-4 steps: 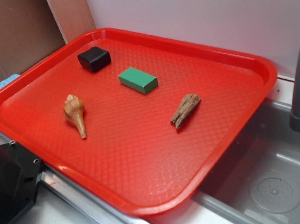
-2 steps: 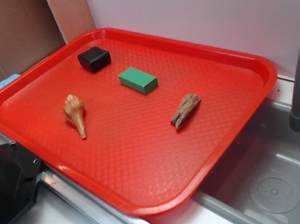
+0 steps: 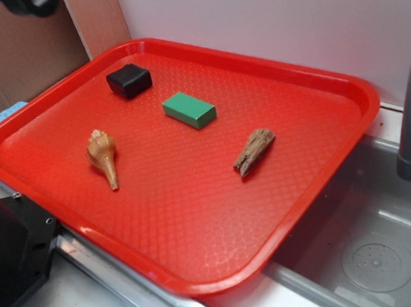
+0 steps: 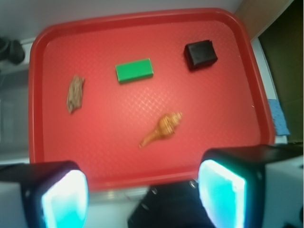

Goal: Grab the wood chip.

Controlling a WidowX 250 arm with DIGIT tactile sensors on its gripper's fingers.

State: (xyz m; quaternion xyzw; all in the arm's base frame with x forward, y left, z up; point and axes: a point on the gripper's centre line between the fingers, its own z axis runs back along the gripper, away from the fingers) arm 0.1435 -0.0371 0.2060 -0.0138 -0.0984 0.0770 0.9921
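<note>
- High above the red tray (image 4: 35, 95), the gripper (image 4: 142, 194) hung with its two glowing pads (image 4: 64, 197) spread wide and nothing between them; in the exterior view only a dark blur of the arm showed at the top left corner of the picture.
- On the tray's patterned floor the wood chip (image 3: 254, 151) lay flat, well apart from the other things; it sat toward the edge that overhung the steel sink (image 3: 369, 247), roughly midway along that edge; in the wrist view it appeared near the tray's left edge (image 4: 75, 93).
- Between the chip and the far corner lay a green block (image 3: 188, 110); a black block (image 3: 128, 80) sat close to that far corner; a tan spiral seashell (image 3: 102, 156) rested nearer the edge opposite the sink.
- By my reading the reach had barely begun; no descent toward the chip was evident.
- Next the gripper would need to travel across toward the sink-side edge, turn so the pads straddled the chip's narrow width, and drop until they flanked it; the seashell was the likeliest thing to be mistaken for it.
</note>
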